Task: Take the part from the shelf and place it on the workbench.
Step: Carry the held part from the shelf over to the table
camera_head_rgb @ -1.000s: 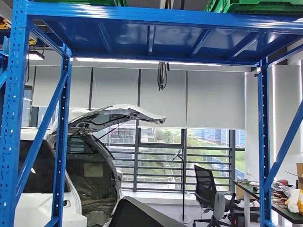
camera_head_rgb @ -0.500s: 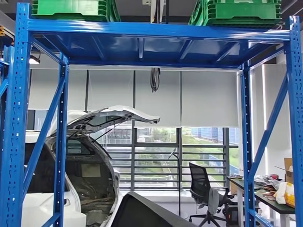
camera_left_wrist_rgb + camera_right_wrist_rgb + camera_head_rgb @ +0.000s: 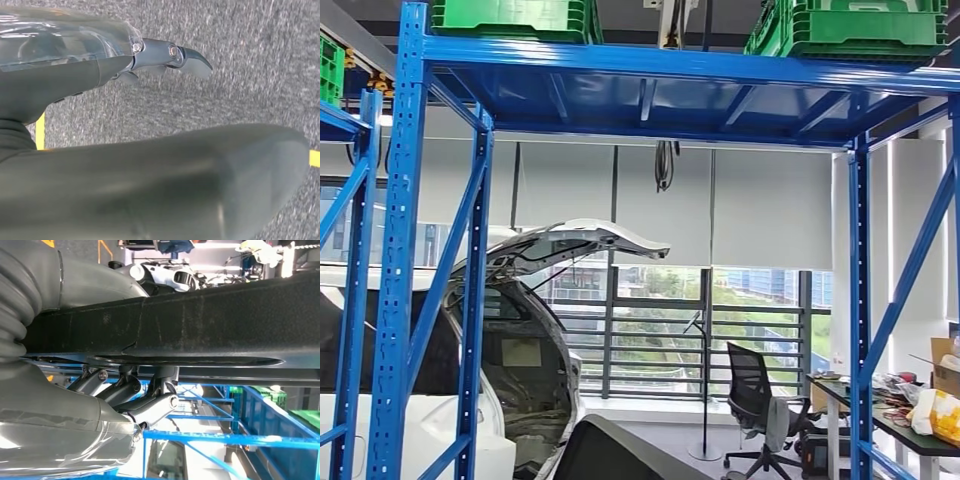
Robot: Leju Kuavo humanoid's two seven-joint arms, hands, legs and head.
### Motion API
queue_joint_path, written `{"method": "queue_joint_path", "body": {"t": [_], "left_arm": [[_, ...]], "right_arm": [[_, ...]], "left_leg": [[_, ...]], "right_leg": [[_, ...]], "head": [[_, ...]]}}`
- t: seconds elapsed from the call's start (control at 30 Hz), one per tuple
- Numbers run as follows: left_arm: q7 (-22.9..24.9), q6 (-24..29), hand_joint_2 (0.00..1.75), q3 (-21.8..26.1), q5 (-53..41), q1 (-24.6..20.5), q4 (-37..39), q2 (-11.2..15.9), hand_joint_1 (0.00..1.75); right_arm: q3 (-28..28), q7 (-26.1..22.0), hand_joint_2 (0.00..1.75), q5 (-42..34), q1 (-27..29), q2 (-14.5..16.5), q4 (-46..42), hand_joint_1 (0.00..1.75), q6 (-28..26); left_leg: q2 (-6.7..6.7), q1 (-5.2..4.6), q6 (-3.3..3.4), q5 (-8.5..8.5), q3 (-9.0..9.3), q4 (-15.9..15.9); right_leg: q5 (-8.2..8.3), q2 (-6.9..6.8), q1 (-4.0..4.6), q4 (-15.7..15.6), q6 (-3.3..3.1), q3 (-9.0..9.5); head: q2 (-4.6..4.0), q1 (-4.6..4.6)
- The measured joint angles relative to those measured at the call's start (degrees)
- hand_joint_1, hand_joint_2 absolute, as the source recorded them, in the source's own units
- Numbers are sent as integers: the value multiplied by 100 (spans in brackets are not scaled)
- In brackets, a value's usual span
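Observation:
The part is a long black panel. In the right wrist view my right hand grips this panel, with the dark fingers curled against one face and the grey thumb side on the other. The head view shows the panel's dark curved end at the bottom middle. In the left wrist view my left hand hangs over grey carpet with its fingers stretched out straight and its thick thumb apart, nothing between them.
A blue steel shelf stands straight ahead, with green crates on its top level. Behind it are a white car with its hatch raised, an office chair and a cluttered desk. A second blue rack stands at the left.
The whole picture has shifted: the camera backed away, then moved left, bringing the green crates and a second rack at the left into view. The black panel stays at the bottom middle.

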Motion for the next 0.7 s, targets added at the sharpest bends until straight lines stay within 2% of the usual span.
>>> {"method": "queue_joint_path", "body": {"t": [0.07, 0.1, 0.13, 0.17, 0.2, 0.27, 0.3, 0.33, 0.43, 0.5, 0.57, 0.6, 0.63, 0.7], "left_arm": [[-2, -1, 175, 15, -15, 0, 0, 0, 0], [-2, -2, 175, 25, -26, 3, 0, 0, 0], [-2, -3, 175, 34, -37, 6, 0, -1, 0], [-2, -4, 175, 42, -47, 6, 0, -1, 0], [-2, -4, 175, 48, -53, 3, 0, -1, 0], [-3, -7, 175, 62, -78, -12, 0, -1, 0], [-4, -9, 175, 69, -90, -22, 0, -1, 0], [-4, -12, 175, 77, -100, -28, 0, -1, 0], [-2, -30, 175, 101, -117, -9, 0, -5, 0], [0, -41, 175, 118, -131, -5, 0, -6, 0], [7, -44, 175, 126, -140, -16, 0, -4, 0], [10, -44, 175, 128, -143, -21, 0, -3, 0], [12, -44, 175, 130, -143, -22, 0, -3, 0], [13, -44, 175, 130, -143, -22, 0, -3, 0]], "right_arm": [[1, -1, 175, 30, -3, -9, 8, 175, 3], [2, -2, 175, 48, -1, -16, 19, 175, 5], [4, -2, 175, 64, -1, -25, 33, 175, 7], [5, -5, 175, 81, -5, -32, 46, 175, 11], [6, -12, 175, 97, -13, -37, 55, 175, 17], [6, -35, 175, 132, -47, -46, 66, 175, 36], [7, -48, 175, 152, -66, -52, 70, 175, 45], [8, -56, 175, 169, -79, -59, 75, 175, 51], [12, -71, 175, 197, -106, -67, 84, 175, 58], [13, -86, 175, 214, -127, -67, 89, 175, 60], [15, -95, 175, 254, -132, -73, 107, 175, 62], [16, -96, 175, 270, -131, -77, 116, 175, 62], [17, -96, 175, 279, -131, -79, 122, 175, 62], [17, -96, 175, 281, -131, -80, 123, 175, 62]], "left_leg": [[-5, -10, 35, 18, -31, 2], [-16, -14, 42, 24, -45, 4], [-35, -17, 45, 30, -54, 6], [-63, -18, 44, 35, -57, 6], [-95, -17, 41, 39, -54, 7], [-163, -11, 13, 58, -67, 8], [-200, -3, -14, 75, -90, 10], [-239, 8, -50, 98, -122, 9], [-320, 25, -147, 121, -200, 14], [-241, 6, -166, -96, -356, 307], [-152, -6, -169, -436, -633, 925], [-141, -8, -173, -543, -736, 1163], [-139, -8, -176, -593, -792, 1293], [-139, -8, -176, -601, -802, 1316]], "right_leg": [[-356, 9, -38, 746, 44, -333], [-450, 10, -52, 1049, 55, -471], [-439, 12, -61, 1175, 58, -527], [-319, 20, -65, 1077, 54, -476], [-113, 51, -66, 770, 43, -327], [259, 249, -69, 16, 10, 16], [356, 332, -66, -228, -3, 116], [377, 382, -58, -334, -13, 147], [383, 262, -54, -442, -66, 154], [411, 160, -74, -536, -130, 166], [429, 65, -66, -544, -168, 152], [430, 32, -60, -543, -174, 147], [431, 14, -55, -543, -178, 145], [431, 11, -55, -543, -178, 145]], "head": [[0, -1], [0, -1], [0, -1], [0, -1], [0, 0], [0, 1], [1, 1], [1, 1], [0, 1], [0, 1], [0, 1], [0, 1], [0, 1], [0, 1]]}}
